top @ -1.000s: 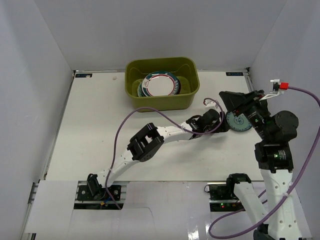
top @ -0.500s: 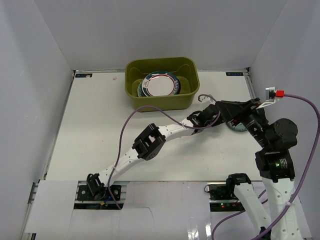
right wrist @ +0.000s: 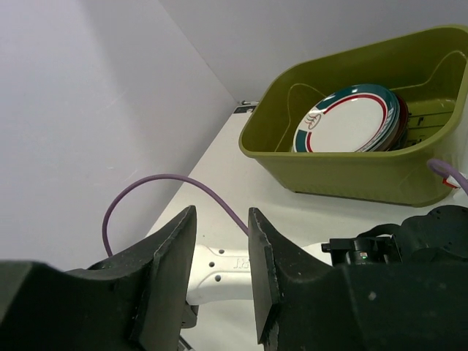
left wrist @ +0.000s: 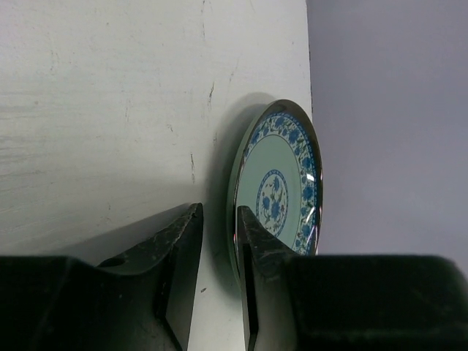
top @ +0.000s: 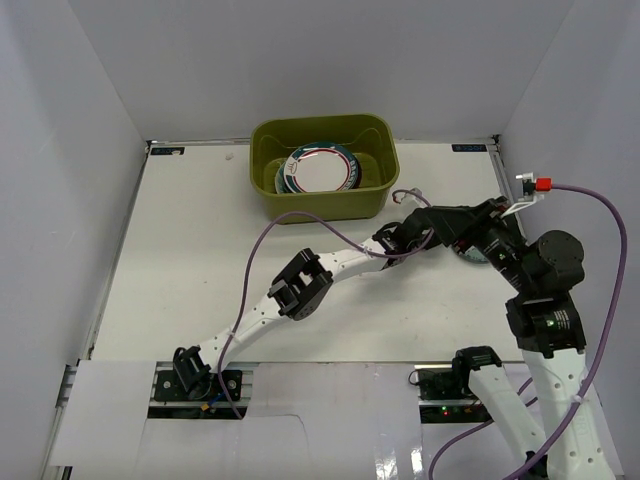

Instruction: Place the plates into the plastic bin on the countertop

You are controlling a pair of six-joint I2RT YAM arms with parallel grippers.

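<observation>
1. Fingers (left wrist: 179, 263) of the left gripper (left wrist: 217, 219): part-way apart, set astride the near rim of the small teal plate (left wrist: 281, 186). One finger sits against the rim and a sliver of gap shows beside the other. Judged not clamped.
2. Small teal plate: pale teal face with a blue floral border and a blue centre medallion. It is outside the plastic bin (top: 320, 205), on the countertop (top: 190, 250), to the bin's right and near the right-hand edge. It lies flat.
3. Fingers (right wrist: 164, 270) of the right gripper (right wrist: 219, 216): part-way apart with nothing between them. The gripper is poised high above the countertop.
4. Stacked plates (top: 320, 168): inside the bin, leaning together. The front one is white with a red ring and a teal rim, and a dark red edge shows behind it in the right wrist view. The count cannot be read.
5. Progress, as a judgement: most of the task is done. One plate is seen outside the bin and no other on the countertop. What remains is to grip it, lift it and set it in the bin.
6. Writing: none legible. The dark stickers (top: 167, 151) at the countertop's back corners are too small to read. The red tag (top: 543, 184) on the right arm's cable shows no readable text.
</observation>
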